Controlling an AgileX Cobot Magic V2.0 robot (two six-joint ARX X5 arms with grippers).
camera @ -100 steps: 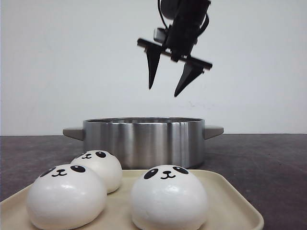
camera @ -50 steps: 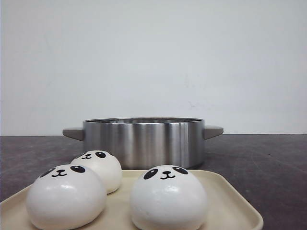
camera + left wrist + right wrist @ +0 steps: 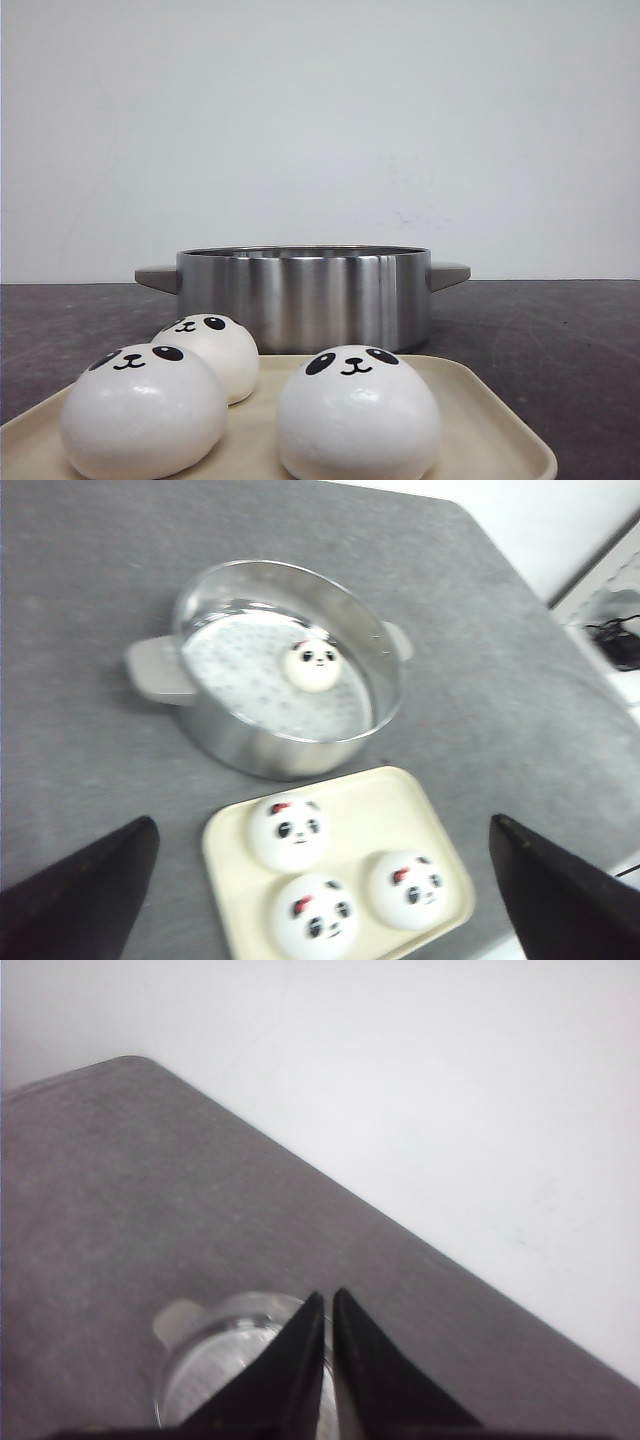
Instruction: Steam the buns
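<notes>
Three white panda-face buns sit on a cream tray point(image 3: 490, 420): one at the front left point(image 3: 143, 408), one behind it point(image 3: 210, 345), one at the front right point(image 3: 358, 415). A fourth bun point(image 3: 313, 665) lies inside the steel pot point(image 3: 305, 295) on its perforated steamer plate. In the left wrist view my left gripper point(image 3: 322, 822) is wide open and empty, high above the tray point(image 3: 390, 800) and its buns point(image 3: 288, 830). My right gripper point(image 3: 328, 1298) is shut and empty, high over the pot point(image 3: 215, 1360). Neither gripper shows in the front view.
The pot has two grey handles point(image 3: 155, 277) and stands just behind the tray on a dark grey table. The table's edge and some black cables point(image 3: 620, 640) show beyond it in the left wrist view. A white wall stands behind the table.
A few seconds ago an open gripper hung above the pot in the front view; it has since gone out of that view. The buns and pot stay put.
</notes>
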